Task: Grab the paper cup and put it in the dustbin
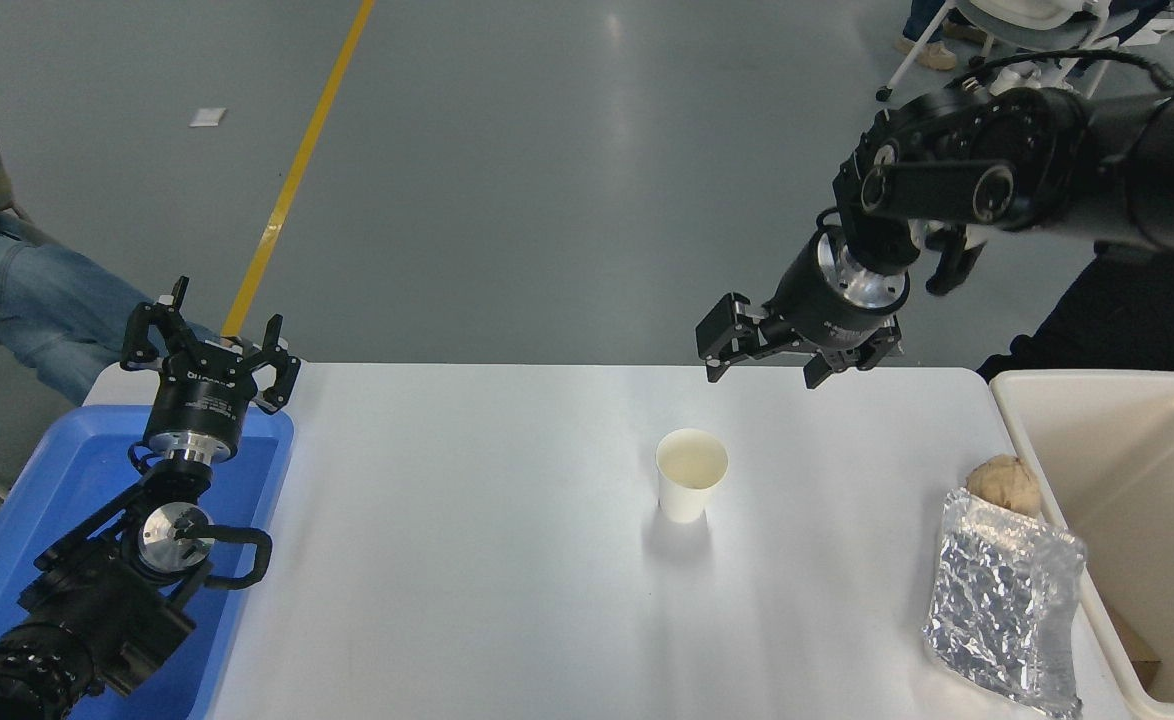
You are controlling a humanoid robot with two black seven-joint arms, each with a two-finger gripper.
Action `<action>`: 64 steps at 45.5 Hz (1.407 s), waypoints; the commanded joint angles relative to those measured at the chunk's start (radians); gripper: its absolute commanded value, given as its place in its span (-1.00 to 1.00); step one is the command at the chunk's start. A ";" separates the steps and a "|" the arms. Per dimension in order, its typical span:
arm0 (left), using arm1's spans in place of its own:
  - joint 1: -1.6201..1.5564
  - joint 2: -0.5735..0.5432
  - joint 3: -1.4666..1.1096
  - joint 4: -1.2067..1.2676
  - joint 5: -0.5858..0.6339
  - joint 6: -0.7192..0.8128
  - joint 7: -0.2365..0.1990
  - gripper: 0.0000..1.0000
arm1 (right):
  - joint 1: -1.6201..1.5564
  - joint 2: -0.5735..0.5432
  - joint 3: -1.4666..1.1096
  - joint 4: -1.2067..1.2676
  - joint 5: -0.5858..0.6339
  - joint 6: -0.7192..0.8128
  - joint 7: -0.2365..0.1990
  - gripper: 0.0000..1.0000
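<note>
A small white paper cup (691, 485) stands upright on the white table (467, 560), right of the middle. My right gripper (765, 367) is open and empty. It hangs above the table's far edge, up and to the right of the cup, clear of it. The cream-beige dustbin (1137, 470) stands at the table's right end; brown cardboard shows at its bottom. My left gripper (209, 345) is open and parked over the blue tray at the lower left.
A blue plastic tray (57, 500) lies at the table's left end under my left arm. A crumpled silver foil bag (1002, 600) lies next to the dustbin, with a brown paper ball (1005, 485) behind it. A person's jeans-clad leg (27, 300) shows at far left.
</note>
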 commanded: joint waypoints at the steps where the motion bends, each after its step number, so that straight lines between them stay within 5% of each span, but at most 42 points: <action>1: 0.000 0.000 0.000 0.000 0.000 0.000 0.000 0.98 | -0.151 0.047 0.035 -0.102 -0.004 -0.041 0.001 1.00; 64: 0.000 0.000 0.000 0.000 0.000 0.000 0.000 0.98 | -0.515 0.058 0.074 -0.379 -0.016 -0.176 0.000 1.00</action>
